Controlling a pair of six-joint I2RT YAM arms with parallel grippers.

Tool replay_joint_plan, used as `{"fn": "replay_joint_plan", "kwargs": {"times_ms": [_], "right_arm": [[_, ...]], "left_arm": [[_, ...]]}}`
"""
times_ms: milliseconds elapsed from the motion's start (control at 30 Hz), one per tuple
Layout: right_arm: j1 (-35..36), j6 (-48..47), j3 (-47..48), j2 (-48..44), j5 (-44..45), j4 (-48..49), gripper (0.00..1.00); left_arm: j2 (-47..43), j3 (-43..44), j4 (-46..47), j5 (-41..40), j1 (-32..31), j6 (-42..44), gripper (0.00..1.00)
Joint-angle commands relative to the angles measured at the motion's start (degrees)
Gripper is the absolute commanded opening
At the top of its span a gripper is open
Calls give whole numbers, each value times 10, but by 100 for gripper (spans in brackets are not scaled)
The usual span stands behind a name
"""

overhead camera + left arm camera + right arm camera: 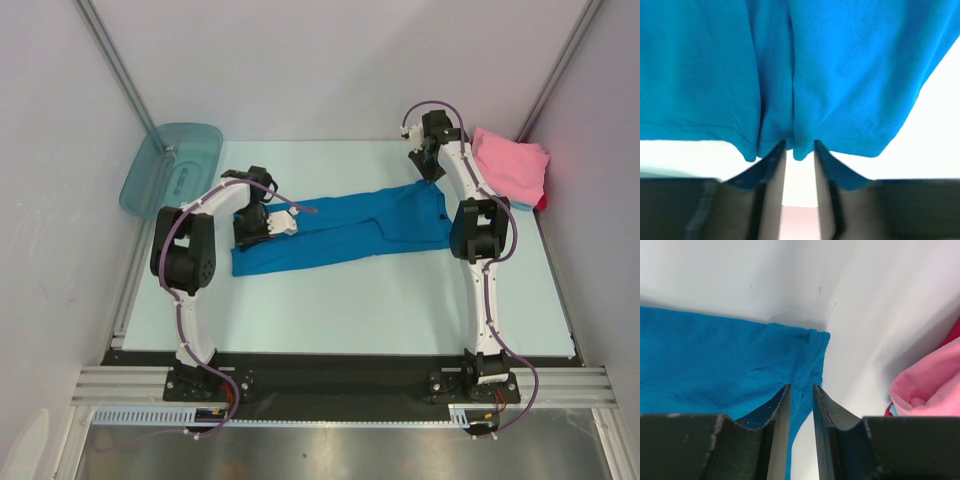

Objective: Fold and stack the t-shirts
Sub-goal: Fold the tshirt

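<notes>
A bright blue t-shirt (350,225) lies stretched in a long band across the middle of the table. My left gripper (283,222) is at its left part, and the left wrist view shows it (800,145) nearly closed on a bunched fold of the blue cloth (840,75). My right gripper (432,175) is at the shirt's far right corner, and the right wrist view shows it (801,387) nearly closed on the blue cloth's edge (715,360). A pink t-shirt (510,165) lies folded at the back right on a pile showing light blue and red edges.
A translucent teal plastic tub (172,168) leans at the back left corner. The pink pile (930,385) is close to the right of my right gripper. White walls enclose the table on three sides.
</notes>
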Motion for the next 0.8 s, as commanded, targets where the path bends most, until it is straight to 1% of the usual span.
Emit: {"fn": "replay_joint_plan", "kwargs": {"times_ms": [0, 167, 533, 633, 667, 767], "right_arm": [[3, -6, 4, -30, 8, 11, 29], [3, -6, 5, -30, 8, 10, 29], [4, -4, 2, -33, 10, 9, 29], [4, -5, 2, -34, 10, 8, 29], [4, -5, 2, -33, 11, 8, 29], [3, -4, 1, -33, 11, 8, 29]], "left_arm": [[-7, 23, -25, -10, 5, 15, 36], [-1, 23, -28, -15, 9, 22, 38], [31, 33, -19, -19, 31, 22, 37], [36, 36, -18, -20, 32, 22, 33], [34, 37, -19, -20, 32, 24, 29], [32, 38, -19, -20, 32, 25, 21]]}}
